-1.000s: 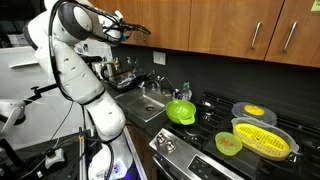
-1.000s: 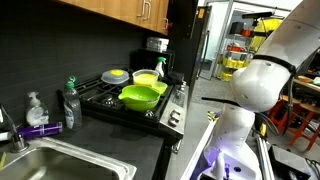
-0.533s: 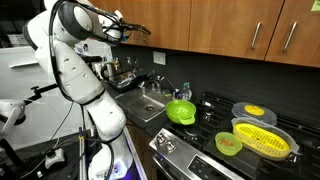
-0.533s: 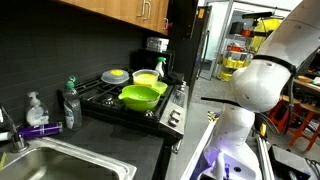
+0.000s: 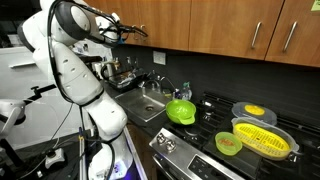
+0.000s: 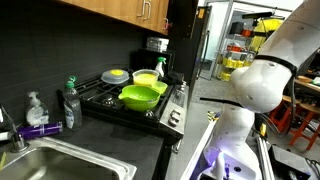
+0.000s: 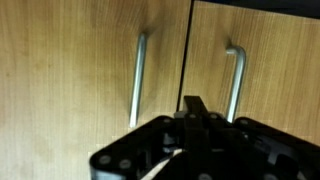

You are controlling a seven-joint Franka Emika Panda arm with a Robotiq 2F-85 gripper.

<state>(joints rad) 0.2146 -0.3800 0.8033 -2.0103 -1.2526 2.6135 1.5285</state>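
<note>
Hovering high before two wooden cupboard doors (image 7: pixel 70 70), the pincer (image 7: pixel 195 108) points at the seam between them. Its fingers look close together, but I cannot tell if it is open or closed, and it grips nothing. A thin handle (image 7: pixel 137 80) and a bent handle (image 7: pixel 236 85) stand upright on either side of the seam, near the pincer but apart from it. Both seem stiff, smooth metal, probably slippery. The middle of the bar looks the safest hold. The sink (image 5: pixel 148 103) lies far below.
</note>
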